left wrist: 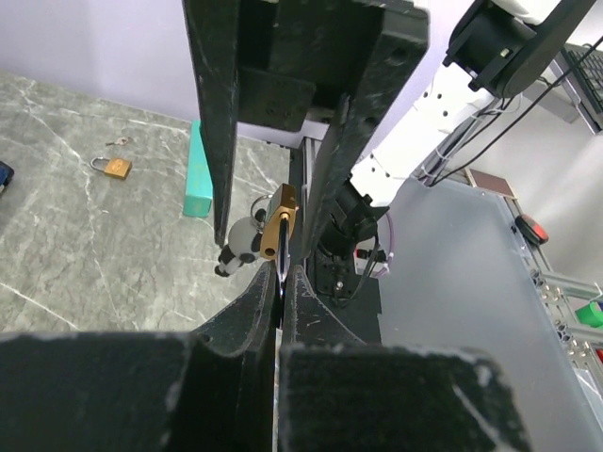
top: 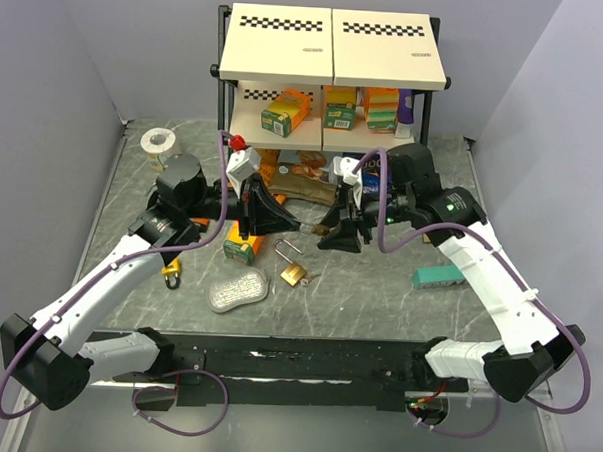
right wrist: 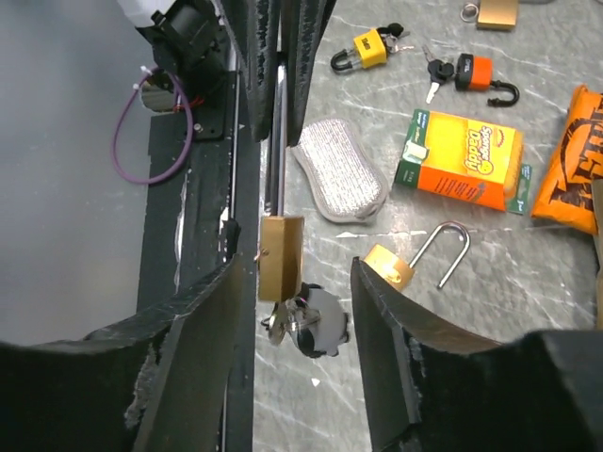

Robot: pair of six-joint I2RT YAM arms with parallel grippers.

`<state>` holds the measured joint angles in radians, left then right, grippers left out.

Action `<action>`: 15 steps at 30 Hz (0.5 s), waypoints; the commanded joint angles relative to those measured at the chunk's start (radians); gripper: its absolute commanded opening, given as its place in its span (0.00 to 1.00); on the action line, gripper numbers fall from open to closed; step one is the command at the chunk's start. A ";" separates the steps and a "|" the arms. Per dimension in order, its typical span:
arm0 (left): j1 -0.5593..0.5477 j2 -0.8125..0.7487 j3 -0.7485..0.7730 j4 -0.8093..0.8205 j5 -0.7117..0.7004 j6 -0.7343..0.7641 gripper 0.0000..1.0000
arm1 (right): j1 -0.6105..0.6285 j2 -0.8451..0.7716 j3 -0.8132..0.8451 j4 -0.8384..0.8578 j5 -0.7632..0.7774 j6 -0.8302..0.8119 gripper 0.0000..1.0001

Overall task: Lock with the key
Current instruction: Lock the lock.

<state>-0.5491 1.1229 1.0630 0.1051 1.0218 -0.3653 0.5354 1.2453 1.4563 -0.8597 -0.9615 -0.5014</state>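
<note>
Left end effector clamps the brass padlock by its shackle. We'd close the parted right end effector squarely on the key, lower centre, then turn.

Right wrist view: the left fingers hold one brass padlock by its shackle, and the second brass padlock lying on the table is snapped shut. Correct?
Not quite: the second brass padlock lies with its shackle swung open, as the right wrist view shows. The rest stands: the left fingers hold the other brass padlock by its shackle.
</note>
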 commanded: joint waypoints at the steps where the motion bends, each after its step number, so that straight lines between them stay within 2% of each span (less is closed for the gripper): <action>1: 0.002 -0.028 0.015 0.068 -0.019 -0.038 0.01 | 0.026 0.000 0.052 0.056 -0.039 0.011 0.51; 4: 0.002 -0.025 0.015 0.065 -0.025 -0.031 0.01 | 0.037 0.016 0.070 0.047 -0.051 0.006 0.40; 12: 0.001 -0.025 0.011 0.041 -0.043 0.026 0.01 | 0.048 0.031 0.081 0.021 -0.088 0.004 0.23; 15: 0.000 -0.020 0.015 0.041 -0.040 0.042 0.01 | 0.049 0.032 0.073 0.028 -0.095 0.015 0.11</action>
<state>-0.5491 1.1213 1.0630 0.1040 1.0054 -0.3599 0.5671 1.2736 1.4921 -0.8528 -0.9783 -0.4938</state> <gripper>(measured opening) 0.040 0.253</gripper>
